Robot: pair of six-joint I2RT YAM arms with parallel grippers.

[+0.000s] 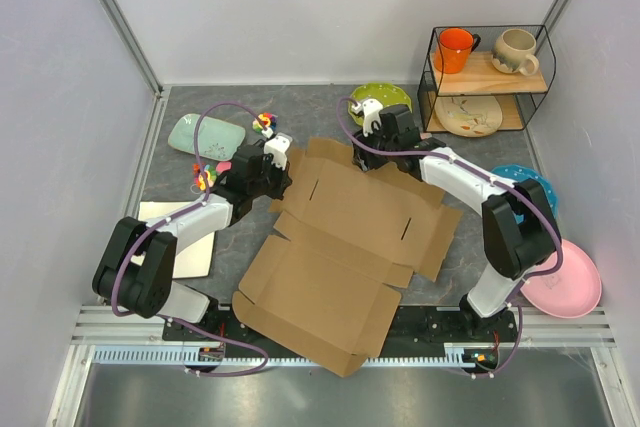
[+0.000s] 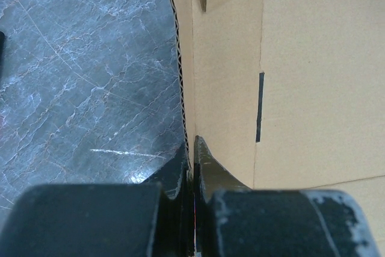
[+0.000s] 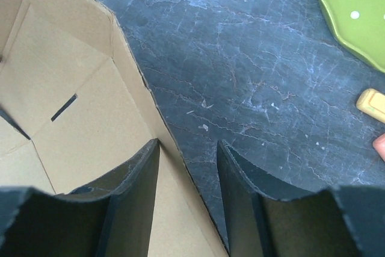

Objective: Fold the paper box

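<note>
The paper box point(image 1: 340, 247) is a brown corrugated sheet with flaps and slots, lying mostly flat in the middle of the grey table and reaching past its near edge. At the sheet's far left corner, my left gripper point(image 1: 283, 162) is shut on a raised flap edge; in the left wrist view its fingers point(image 2: 191, 139) pinch the corrugated edge of the box point(image 2: 313, 58). My right gripper point(image 1: 372, 157) is at the far edge. In the right wrist view it point(image 3: 187, 142) stands open astride the flap edge of the box point(image 3: 90, 118), one finger over cardboard, one over table.
A green dotted plate point(image 1: 380, 99) lies just behind the right gripper. A mint dish point(image 1: 205, 134), small toys point(image 1: 265, 125) and a white flat board point(image 1: 185, 237) are on the left. On the right are a wire shelf point(image 1: 487, 77) with mugs, a blue plate point(image 1: 525, 187) and a pink plate point(image 1: 570, 287).
</note>
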